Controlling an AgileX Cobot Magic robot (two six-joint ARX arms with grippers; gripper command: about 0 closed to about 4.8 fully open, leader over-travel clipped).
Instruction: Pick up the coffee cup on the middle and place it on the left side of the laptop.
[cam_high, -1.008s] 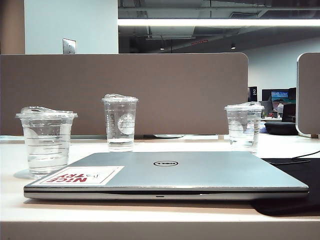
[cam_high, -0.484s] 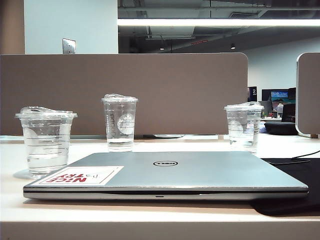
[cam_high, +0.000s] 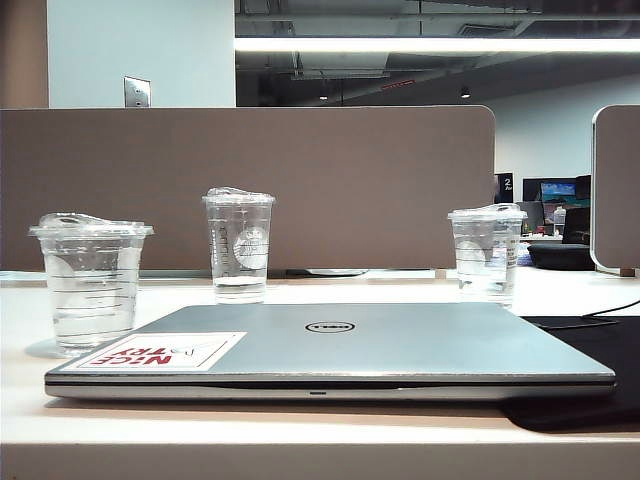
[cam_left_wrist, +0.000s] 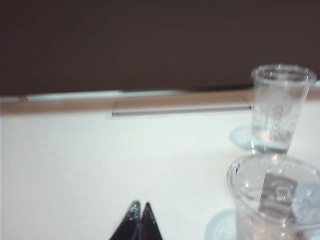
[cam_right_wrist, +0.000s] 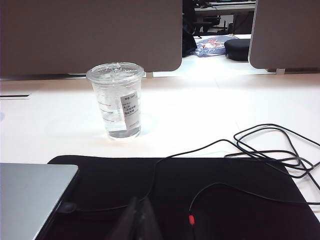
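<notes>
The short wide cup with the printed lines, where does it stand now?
In the exterior view the coffee cup stands upright on the table at the far left, beside the laptop corner with the red-lettered sticker, left of the tall logo cup.

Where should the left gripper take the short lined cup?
Across its wall below the lid, level, from its open left: the short lined cup stands upright, laptop close on its right. The left gripper, shut, is raised beside it; right gripper over the black mat.
</notes>
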